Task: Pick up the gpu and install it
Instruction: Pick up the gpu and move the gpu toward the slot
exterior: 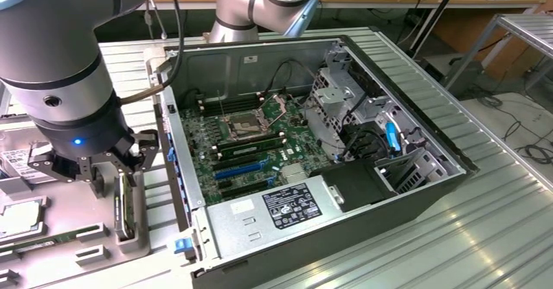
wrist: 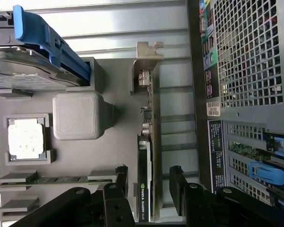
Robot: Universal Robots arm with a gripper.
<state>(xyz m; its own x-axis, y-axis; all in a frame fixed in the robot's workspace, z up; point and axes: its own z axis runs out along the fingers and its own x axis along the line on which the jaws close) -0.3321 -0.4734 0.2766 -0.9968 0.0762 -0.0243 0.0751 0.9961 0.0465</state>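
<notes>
The gripper (wrist: 148,176) was seen spread apart, straddling the gpu (wrist: 144,156), unclamped. It was stood on edge along the tray (wrist: 118,142) edge nearest the case (wrist: 246,56).

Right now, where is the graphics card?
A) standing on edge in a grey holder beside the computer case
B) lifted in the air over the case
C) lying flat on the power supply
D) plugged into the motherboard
A: the gpu stands on edge in the grey holder, outside the computer case, with the open gripper straddling it and a gap on each side.
</notes>
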